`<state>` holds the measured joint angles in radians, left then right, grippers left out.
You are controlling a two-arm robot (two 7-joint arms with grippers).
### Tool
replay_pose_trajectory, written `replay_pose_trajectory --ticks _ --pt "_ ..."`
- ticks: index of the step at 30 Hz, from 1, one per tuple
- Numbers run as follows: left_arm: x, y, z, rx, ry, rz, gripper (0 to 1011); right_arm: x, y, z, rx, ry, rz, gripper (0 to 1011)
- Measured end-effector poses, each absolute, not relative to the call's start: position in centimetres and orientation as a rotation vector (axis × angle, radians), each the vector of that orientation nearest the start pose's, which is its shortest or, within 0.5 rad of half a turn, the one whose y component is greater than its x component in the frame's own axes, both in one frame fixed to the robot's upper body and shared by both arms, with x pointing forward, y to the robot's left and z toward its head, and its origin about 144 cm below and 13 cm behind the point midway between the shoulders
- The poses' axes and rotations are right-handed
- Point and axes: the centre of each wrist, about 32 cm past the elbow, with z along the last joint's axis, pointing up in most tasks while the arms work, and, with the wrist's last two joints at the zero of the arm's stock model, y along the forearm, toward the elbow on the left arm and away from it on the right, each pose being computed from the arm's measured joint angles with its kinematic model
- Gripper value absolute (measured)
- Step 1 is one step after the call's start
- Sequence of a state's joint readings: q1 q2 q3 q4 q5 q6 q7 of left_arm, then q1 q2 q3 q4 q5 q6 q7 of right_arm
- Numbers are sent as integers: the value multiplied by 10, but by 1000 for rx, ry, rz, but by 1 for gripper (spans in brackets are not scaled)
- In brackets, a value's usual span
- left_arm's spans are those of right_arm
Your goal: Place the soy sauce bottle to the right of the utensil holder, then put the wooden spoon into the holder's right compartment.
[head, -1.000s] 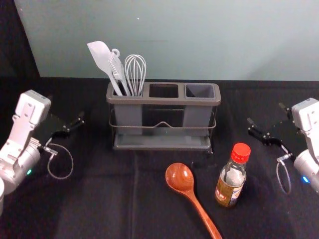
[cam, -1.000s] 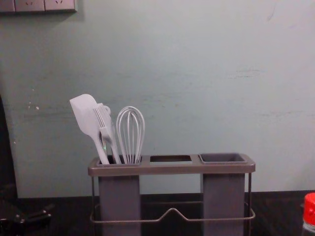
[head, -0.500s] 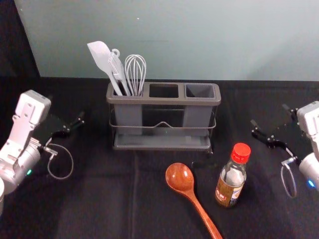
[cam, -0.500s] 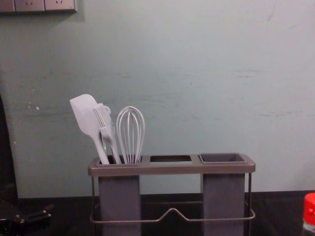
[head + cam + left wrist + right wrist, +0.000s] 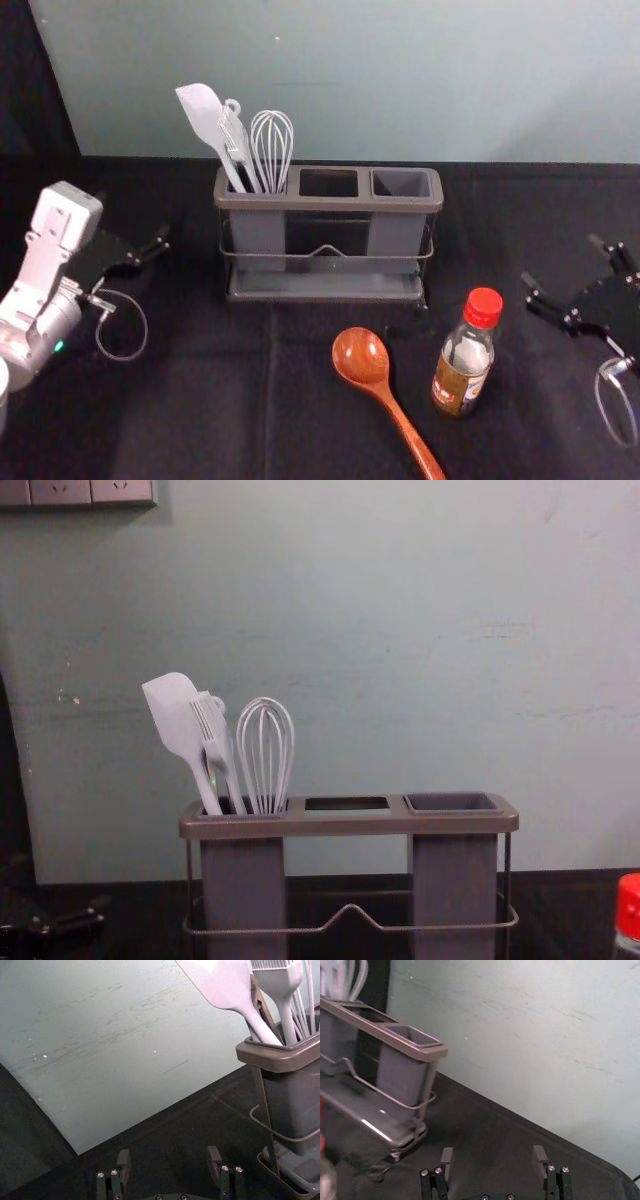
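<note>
1. Since the earlier frame, the right hand (image 5: 560,258) had moved outward and back toward the robot, while the bottle, spoon and holder lay as before
2. It hung to the right of the soy sauce bottle (image 5: 461,382), well apart from it, its fingers spread wide with nothing between them
3. The bottle stood upright on the desk (image 5: 200,410), in front of the utensil holder (image 5: 328,203) and a little past its right end, beside the wooden spoon (image 5: 375,378)
4. The step in hand seemed to be the approach to the bottle. The hand would do best to line up level with the body, below the red cap (image 5: 483,307), before easing inward
5. A low, square grip looked safest; a push from one finger could have tipped the bottle or nudged it into the spoon
6. Once gripped, it needed a small straight lift, then an upright setting-down beside the holder's right end, far enough out to spare the frame and leave room over the right compartment (image 5: 397,235)
7. The spoon was untouched, its turn judged to come after; the left hand (image 5: 168,1160) was parked left of the holder, spread wide
</note>
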<state>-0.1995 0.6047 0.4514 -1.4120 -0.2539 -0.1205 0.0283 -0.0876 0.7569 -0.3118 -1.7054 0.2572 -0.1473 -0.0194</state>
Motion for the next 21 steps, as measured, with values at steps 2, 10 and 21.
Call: replay_pose_trajectory --ticks 2,10,21 --pt "489 310 1140 305 -285 1248 1005 412 -332 1163 -304 -341 -1163 1002" --pt "489 310 1140 304 -285 1248 1005 385 -344 1176 -253 -328 -1129 1002" --pt "489 310 1140 304 -285 1248 1005 377 -341 1185 58 -203 -1022 1002"
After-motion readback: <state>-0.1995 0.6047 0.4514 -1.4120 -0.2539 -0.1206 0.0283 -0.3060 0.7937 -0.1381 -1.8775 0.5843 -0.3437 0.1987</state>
